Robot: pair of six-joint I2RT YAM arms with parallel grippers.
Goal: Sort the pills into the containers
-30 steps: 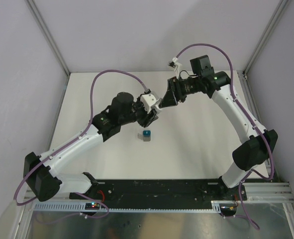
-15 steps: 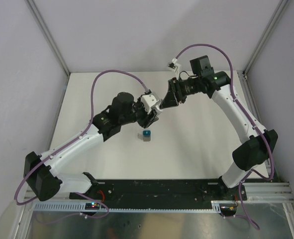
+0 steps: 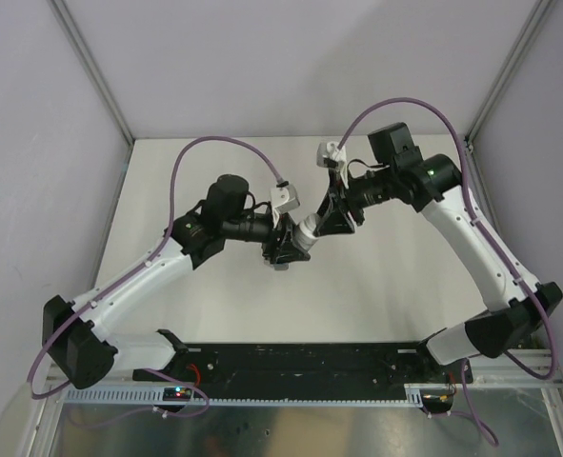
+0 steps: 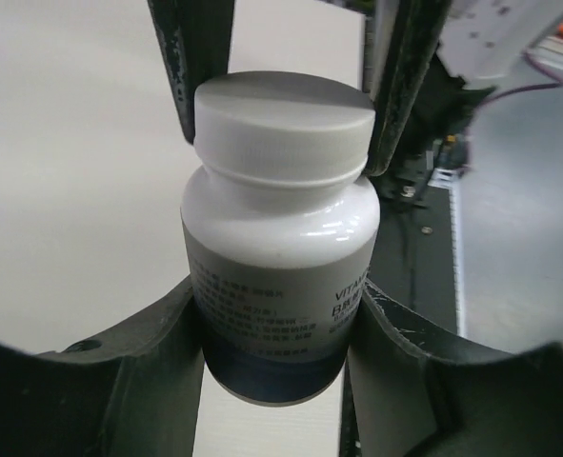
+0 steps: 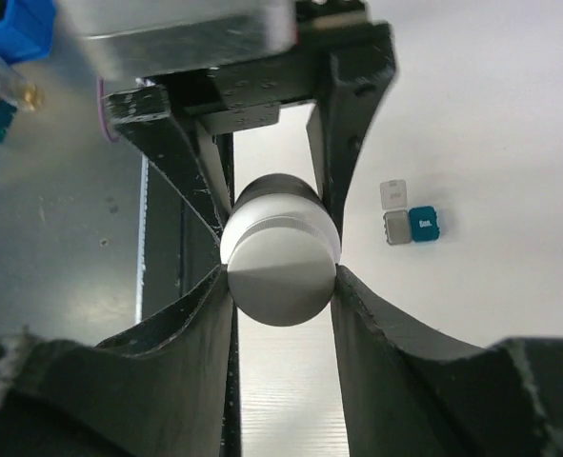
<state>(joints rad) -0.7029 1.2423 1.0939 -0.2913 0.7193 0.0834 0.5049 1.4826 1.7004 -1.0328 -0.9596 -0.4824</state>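
A white capped bottle (image 4: pixel 279 238) hangs above the table, held from both ends. My left gripper (image 4: pixel 276 328) is shut on its labelled body. My right gripper (image 5: pixel 281 286) is shut on its round cap (image 5: pixel 281 265). In the top view the bottle (image 3: pixel 307 229) sits between the left gripper (image 3: pixel 287 244) and the right gripper (image 3: pixel 323 225) over the table's middle. The containers (image 5: pixel 412 226), a grey and a teal cube joined together with one small lid open, stand on the table beside the bottle. The left gripper mostly covers them in the top view. No pills show.
The black base rail (image 3: pixel 310 360) and metal bench run along the near edge. A blue bin (image 5: pixel 10 27) with small coloured items sits off the table at the upper left of the right wrist view. Frame posts (image 3: pixel 90 67) stand at the back corners.
My right gripper has closed onto the bottle cap. Both grippers and the bottle have shifted toward the near side, over the containers, and the right elbow has swung outward.
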